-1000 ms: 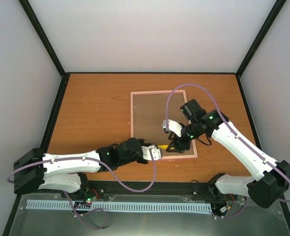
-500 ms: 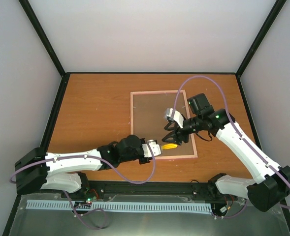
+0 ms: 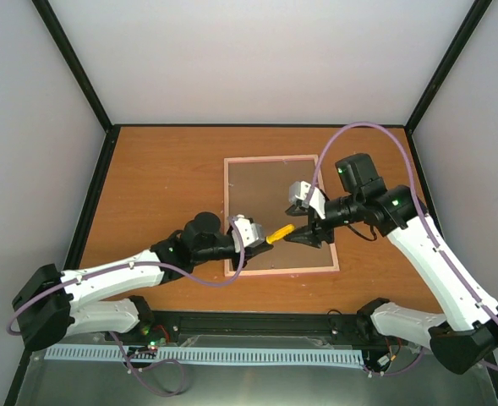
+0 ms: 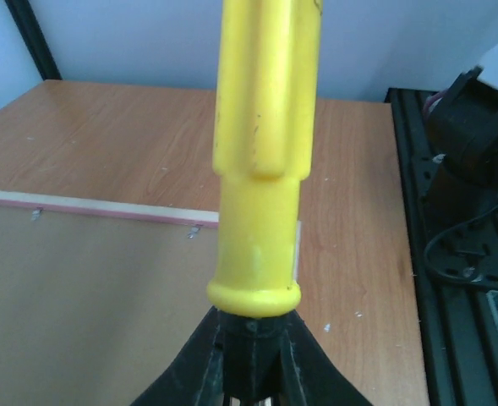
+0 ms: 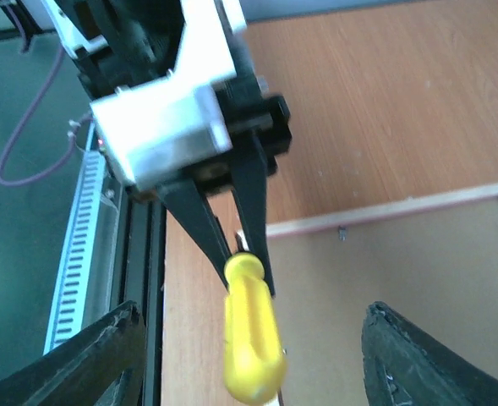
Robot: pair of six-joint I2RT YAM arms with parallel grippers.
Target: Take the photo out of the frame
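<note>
The photo cannot be seen: the frame [image 3: 270, 157] lies back-up on the surface [image 3: 164, 186], and its brown backing board [image 3: 261, 199] covers everything inside. The left arm reaches low over the frame's near left part, its tool [image 3: 263, 238] pinched tight on a yellow handle [image 3: 280, 233]. The right arm bends down from above. Its tool [image 3: 299, 236] is spread wide around the handle's far end and touches nothing. Both wrist views show the left fingers [image 5: 253, 211] clamping the handle; the left wrist view cuts off the handle's tip.

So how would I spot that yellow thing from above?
Start at the wooden table and find the pink frame lying in its middle. Over the frame's near half, the left gripper pinches a stubby yellow handle, the only bright yellow among the brown backing board and black arms.
</note>
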